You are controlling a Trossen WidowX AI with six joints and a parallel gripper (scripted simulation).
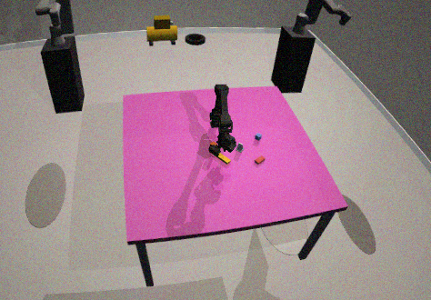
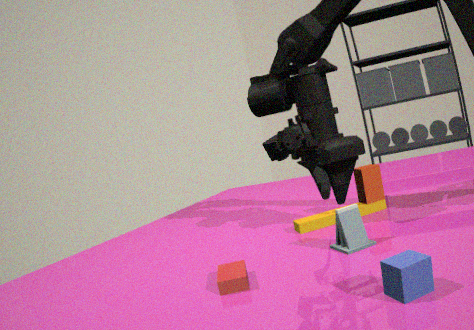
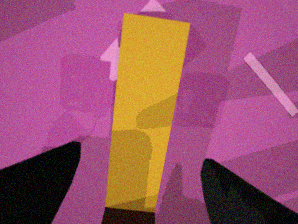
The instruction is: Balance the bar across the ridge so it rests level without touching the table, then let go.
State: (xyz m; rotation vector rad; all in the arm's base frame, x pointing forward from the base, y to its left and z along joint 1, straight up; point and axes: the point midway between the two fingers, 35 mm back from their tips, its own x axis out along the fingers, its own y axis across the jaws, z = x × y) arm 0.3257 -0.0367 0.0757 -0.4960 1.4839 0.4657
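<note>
The yellow bar (image 1: 224,158) (image 2: 317,220) (image 3: 150,75) lies on the pink table (image 1: 273,190). An orange block (image 1: 213,145) (image 2: 371,183) stands upright on its far end; only a dark edge of it shows at the bottom of the wrist view. The grey ridge (image 1: 239,147) (image 2: 353,226) stands on its base apart from the bar, nearer to the exterior view, with nothing on it. My gripper (image 1: 215,150) (image 2: 333,200) (image 3: 142,158) is open and points down above the bar, beside the orange block. In the wrist view its fingers are on either side of the bar and hold nothing.
A red block (image 1: 259,160) (image 2: 233,277) lies on the table on the ridge's side of the bar. A blue cube (image 1: 258,136) (image 2: 407,276) sits beyond the ridge from the bar. Pale markings lie on the table around the bar in the wrist view.
</note>
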